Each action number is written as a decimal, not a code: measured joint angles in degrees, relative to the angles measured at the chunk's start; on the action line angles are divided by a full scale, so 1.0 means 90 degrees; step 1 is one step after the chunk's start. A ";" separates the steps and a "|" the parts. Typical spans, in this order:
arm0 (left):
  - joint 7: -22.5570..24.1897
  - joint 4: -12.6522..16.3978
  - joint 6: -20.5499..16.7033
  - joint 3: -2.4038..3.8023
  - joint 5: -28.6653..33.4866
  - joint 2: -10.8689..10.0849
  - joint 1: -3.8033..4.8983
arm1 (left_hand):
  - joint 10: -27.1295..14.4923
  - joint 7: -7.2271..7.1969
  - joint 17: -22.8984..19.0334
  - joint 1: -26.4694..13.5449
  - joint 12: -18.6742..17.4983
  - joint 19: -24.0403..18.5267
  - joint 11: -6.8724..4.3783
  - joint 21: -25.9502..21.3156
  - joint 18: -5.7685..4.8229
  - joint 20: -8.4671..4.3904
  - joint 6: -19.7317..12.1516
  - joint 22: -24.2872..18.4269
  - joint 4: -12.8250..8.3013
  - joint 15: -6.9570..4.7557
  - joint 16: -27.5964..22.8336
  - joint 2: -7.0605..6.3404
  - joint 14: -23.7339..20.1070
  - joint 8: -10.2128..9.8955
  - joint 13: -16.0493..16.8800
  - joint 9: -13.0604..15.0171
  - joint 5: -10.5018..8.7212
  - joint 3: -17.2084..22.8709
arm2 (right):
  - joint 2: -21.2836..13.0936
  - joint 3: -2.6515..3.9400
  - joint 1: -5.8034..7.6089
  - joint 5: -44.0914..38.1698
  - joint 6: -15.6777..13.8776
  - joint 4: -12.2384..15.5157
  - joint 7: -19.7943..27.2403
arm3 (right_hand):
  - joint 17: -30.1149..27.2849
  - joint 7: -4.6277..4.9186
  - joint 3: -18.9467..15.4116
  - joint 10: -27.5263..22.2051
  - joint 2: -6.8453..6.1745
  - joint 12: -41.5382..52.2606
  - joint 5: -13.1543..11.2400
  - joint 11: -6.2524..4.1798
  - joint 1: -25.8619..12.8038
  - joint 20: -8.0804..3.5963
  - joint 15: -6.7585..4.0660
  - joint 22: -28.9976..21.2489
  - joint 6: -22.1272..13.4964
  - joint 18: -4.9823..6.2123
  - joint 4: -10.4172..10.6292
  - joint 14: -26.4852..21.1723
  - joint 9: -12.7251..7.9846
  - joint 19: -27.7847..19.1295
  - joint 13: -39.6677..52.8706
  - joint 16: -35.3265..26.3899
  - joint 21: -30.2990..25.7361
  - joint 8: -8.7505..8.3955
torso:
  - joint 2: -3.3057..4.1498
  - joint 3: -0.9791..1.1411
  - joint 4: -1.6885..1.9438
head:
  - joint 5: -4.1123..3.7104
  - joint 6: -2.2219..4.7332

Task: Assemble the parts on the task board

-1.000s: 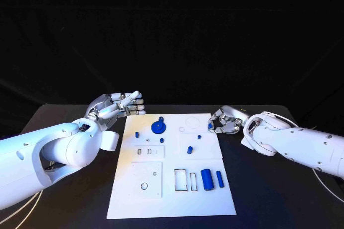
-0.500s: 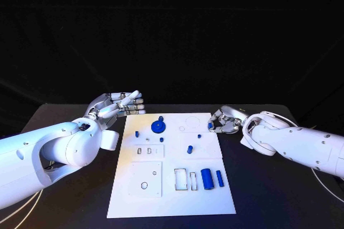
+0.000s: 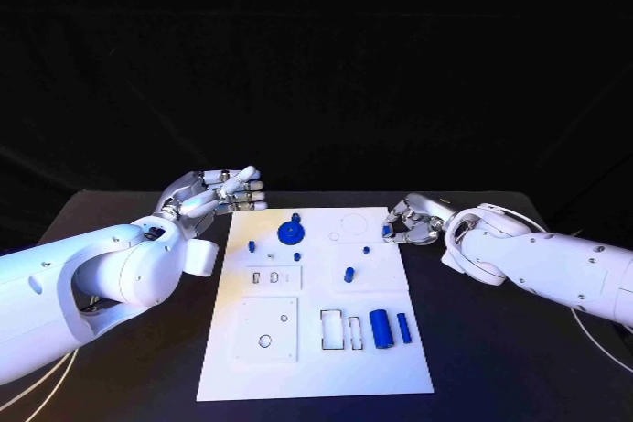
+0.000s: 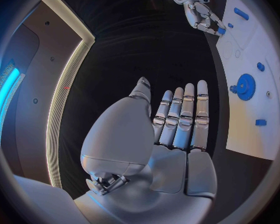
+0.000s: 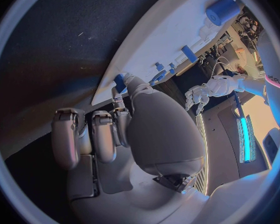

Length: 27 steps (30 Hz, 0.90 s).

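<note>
Right hand (image 3: 411, 227), frame centre-right, pinches a small blue part (image 3: 390, 230): likely light, rigid, slippery; left hand (image 3: 215, 196) spread empty.

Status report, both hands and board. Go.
Left hand open, beside task board. Right hand pinching small blue part at board's edge. Nothing in the way.

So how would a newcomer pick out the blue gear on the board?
Start at the white task board in the middle of the black table. Near its far edge, left of centre, sits the blue gear. It is the only round, toothed, disc-shaped part; the other blue pieces are small pegs or cylinders.
</note>
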 measured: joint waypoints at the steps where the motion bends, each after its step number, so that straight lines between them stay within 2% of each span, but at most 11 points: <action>1: -0.0001 0.0000 0.0000 0.0000 0.0000 -0.0001 0.0000 | 0.0000 0.0000 0.0000 0.0000 0.0000 0.0000 0.0000 0.0000 0.0000 0.0000 0.0000 0.0000 0.0000 0.0000 0.0000 0.0000 0.0000 0.0000 0.0000 0.0000 0.0000 0.0000 | 0.0004 0.0000 0.0000 0.0000 -0.0015 -0.0010 -0.0003 | 0.0000 -0.0012 0.0004 0.0023 0.0010 0.0021 0.0024 -0.0022 -0.0011 -0.0014 0.0000 0.0000 0.0038 0.0000 0.0004 0.0000 0.0009 0.0014 0.0000 0.0000 0.0025 0.0022 | 0.0000 0.0000 0.0000 | 0.0000 -0.0002; 3: -0.0004 0.0000 0.0001 0.0000 0.0000 -0.0002 0.0000 | 0.0000 0.0000 0.0000 0.0000 0.0000 0.0000 0.0000 0.0000 0.0000 0.0000 0.0000 0.0000 0.0000 0.0000 0.0000 0.0000 0.0000 0.0000 0.0000 0.0000 0.0000 0.0000 | 0.0008 0.0000 0.0000 0.0004 -0.0060 -0.0027 -0.0007 | 0.0000 -0.0046 0.0016 0.0044 0.0026 0.0024 0.0069 -0.0047 -0.0027 -0.0058 -0.0044 0.0000 0.0089 0.0000 -0.0008 -0.0002 0.0024 0.0012 0.0000 0.0000 0.0047 0.0051 | -0.0001 0.0000 0.0000 | 0.0007 -0.0004; 7: -0.0008 -0.0001 0.0002 0.0000 0.0000 -0.0006 0.0000 | 0.0000 0.0000 0.0007 0.0000 0.0000 0.0000 0.0000 0.0000 0.0000 0.0000 0.0000 0.0000 0.0000 0.0000 0.0000 0.0000 0.0000 -0.0024 0.0000 0.0000 0.0000 0.0000 | 0.0013 0.0001 0.0000 0.0017 -0.0170 -0.0022 -0.0014 | 0.0000 -0.0110 0.0030 0.0043 0.0051 0.0055 0.0110 -0.0089 -0.0053 -0.0063 -0.0061 -0.0001 0.0158 -0.0001 -0.0022 -0.0016 0.0053 0.0007 0.0000 0.0000 0.0078 0.0101 | -0.0001 0.0000 0.0001 | 0.0018 -0.0008; 9: -0.0010 -0.0001 0.0003 0.0000 0.0000 -0.0008 0.0000 | 0.0000 0.0000 0.0007 0.0000 0.0000 0.0000 0.0000 0.0000 0.0001 0.0000 0.0000 0.0000 0.0000 0.0000 0.0000 0.0000 0.0000 -0.0024 0.0000 0.0000 0.0000 0.0000 | 0.0014 0.0001 0.0000 0.0022 -0.0228 0.0007 -0.0019 | 0.0000 -0.0105 0.0029 0.0066 0.0052 0.0055 0.0159 -0.0112 -0.0091 -0.0103 -0.0092 -0.0001 0.0175 0.0000 -0.0023 -0.0001 0.0077 0.0012 0.0000 0.0000 0.0079 0.0122 | -0.0001 0.0000 0.0001 | 0.0025 -0.0009; 14: -0.0015 -0.0006 0.0005 0.0000 0.0000 -0.0011 0.0000 | 0.0000 0.0000 0.0006 0.0000 0.0000 0.0000 0.0000 0.0000 0.0000 0.0000 0.0000 0.0001 0.0000 0.0000 0.0000 0.0000 0.0000 -0.0024 0.0000 0.0000 0.0000 0.0000 | 0.0000 0.0008 0.0000 0.0032 -0.0404 0.0204 -0.0052 | 0.0005 -0.0102 0.0055 0.0066 0.0048 0.0055 0.0242 -0.0112 -0.0121 -0.0103 -0.0091 -0.0001 0.0190 0.0001 -0.0048 -0.0001 0.0084 0.0012 0.0000 0.0000 0.0079 0.0124 | -0.0004 0.0004 -0.0003 | 0.0039 -0.0005; 19: -0.0019 -0.0018 0.0007 0.0000 0.0001 -0.0012 0.0000 | 0.0000 0.0000 0.0006 0.0000 0.0000 0.0000 0.0000 0.0000 0.0000 0.0000 0.0000 0.0001 0.0000 0.0000 0.0000 0.0000 0.0000 -0.0024 0.0000 0.0000 0.0000 0.0000 | -0.0077 0.0020 0.0032 0.0034 -0.0531 0.0555 -0.0135 | 0.0005 -0.0102 0.0074 0.0052 0.0056 0.0055 0.0306 -0.0126 -0.0129 -0.0103 -0.0091 -0.0002 0.0191 0.0000 -0.0030 -0.0001 0.0085 0.0012 0.0000 0.0000 0.0103 0.0123 | -0.0012 0.0001 -0.0004 | 0.0048 0.0000; 22: -0.0023 -0.0036 0.0009 0.0000 0.0001 -0.0012 0.0000 | 0.0000 0.0000 0.0006 0.0000 0.0000 0.0000 0.0000 0.0000 0.0000 0.0000 0.0000 0.0000 0.0000 0.0000 0.0000 0.0000 0.0000 -0.0024 0.0000 0.0000 0.0000 0.0000 | -0.0109 0.0025 0.0075 0.0030 -0.0617 0.0930 -0.0233 | 0.0004 -0.0102 0.0091 0.0043 0.0056 0.0055 0.0456 -0.0135 -0.0211 -0.0126 -0.0091 -0.0002 0.0190 0.0000 -0.0013 -0.0001 0.0087 -0.0011 0.0000 0.0000 0.0103 0.0123 | -0.0018 0.0001 -0.0010 | 0.0071 0.0001; 27: -0.0026 -0.0082 0.0012 -0.0002 0.0002 0.0011 0.0000 | 0.0000 0.0000 0.0005 0.0000 0.0000 0.0000 0.0000 0.0000 0.0000 0.0000 0.0000 0.0001 0.0000 0.0000 0.0000 0.0000 0.0000 -0.0024 0.0000 0.0000 0.0000 0.0000 | 0.0008 0.0028 0.0126 -0.0055 -0.0733 0.1525 -0.0470 | 0.0004 -0.0102 0.0091 0.0043 0.0064 0.0055 0.0479 -0.0134 -0.0237 -0.0126 -0.0091 -0.0002 0.0190 0.0000 -0.0013 -0.0001 0.0091 -0.0011 0.0000 0.0000 0.0123 0.0117 | -0.0038 -0.0004 -0.0018 | 0.0165 -0.0042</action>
